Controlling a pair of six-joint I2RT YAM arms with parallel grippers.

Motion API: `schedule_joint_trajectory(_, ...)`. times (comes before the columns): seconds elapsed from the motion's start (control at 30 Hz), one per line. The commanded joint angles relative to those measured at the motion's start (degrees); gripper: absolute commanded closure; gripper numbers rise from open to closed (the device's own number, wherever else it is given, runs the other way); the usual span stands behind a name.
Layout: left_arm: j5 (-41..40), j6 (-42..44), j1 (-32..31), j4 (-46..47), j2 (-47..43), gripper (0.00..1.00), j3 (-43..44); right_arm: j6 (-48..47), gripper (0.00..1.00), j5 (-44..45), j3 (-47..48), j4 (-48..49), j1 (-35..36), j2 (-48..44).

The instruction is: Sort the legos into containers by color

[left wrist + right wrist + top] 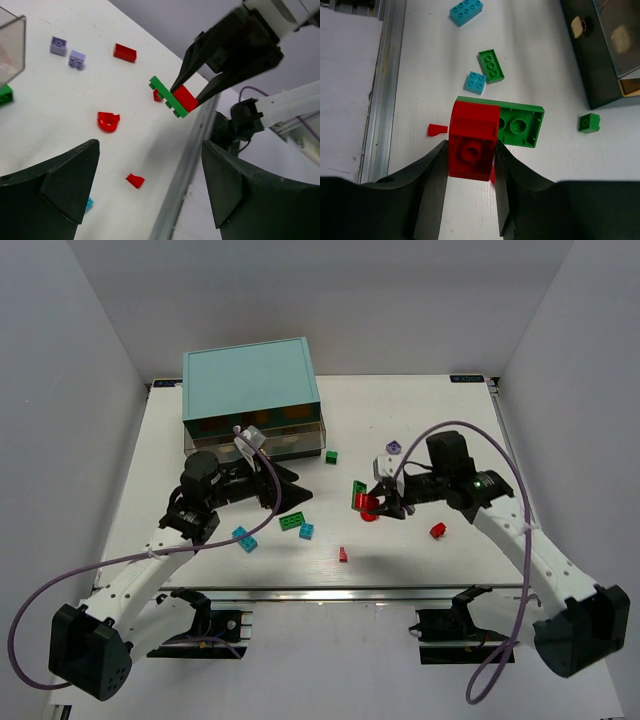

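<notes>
Right gripper [471, 150] clenched on a red brick [472, 145], fingers pressed to both its sides; a green plate [520, 125] is stuck to the brick's far face. From the left wrist view the pair looks lifted clear of the white table [420, 570], right of centre. Left gripper [150, 145] spread wide, nothing between the jaws, hanging just in front of the teal cabinet [250, 380]. Drawers [255, 435] with translucent brownish fronts sit along the cabinet's near face; a cream knob [577, 26] shows in the right wrist view. Loose legos on the table: cyan brick [244, 538], green brick [292, 521] beside a small cyan square [306, 531], small green cube [331, 456] near the cabinet, lavender piece [394, 448], red arch piece [108, 121], red scrap [343, 554], red piece [437, 530].
</notes>
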Motion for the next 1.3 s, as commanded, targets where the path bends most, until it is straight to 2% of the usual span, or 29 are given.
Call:
schedule_joint_trajectory(0.0,3.4,-7.4,-0.4,2.8,0.9,0.07,3.2,-12.1,1.0,-1.6,-3.8,-1.1,1.1,-5.8)
schedule_joint_trajectory(0.1,2.8,-9.1,-1.6,0.2,2.8,0.07,5.2,-15.6,1.0,2.7,-5.7,-1.1,2.3,-8.7)
schedule_joint_trajectory(0.27,0.3,-11.1,-4.8,-2.6,6.6,0.07,6.2,-15.8,1.0,7.2,-8.0,1.6,5.2,-12.0)
schedule_joint_trajectory(0.37,-1.7,-11.3,-6.4,-4.3,8.3,0.07,6.2,-13.0,1.0,10.3,-9.5,5.2,7.8,-13.9)
schedule_joint_trajectory(0.53,-7.3,-11.4,-11.7,-4.6,11.4,0.07,6.4,-9.9,1.0,14.8,-10.4,6.0,11.2,-12.8)
schedule_joint_trajectory(0.8,-16.1,-11.3,-18.4,-3.8,17.0,0.1,10.2,-8.3,1.0,17.5,-13.3,8.5,14.5,-14.4)
schedule_joint_trajectory(1.13,-25.5,-9.8,-23.9,-8.1,24.2,0.27,15.7,-8.3,1.0,18.9,-16.2,10.1,15.4,-18.0)
schedule_joint_trajectory(1.27,-28.1,-9.7,-24.9,-8.7,25.5,0.48,16.4,-8.2,1.0,19.1,-17.2,10.1,15.5,-19.2)
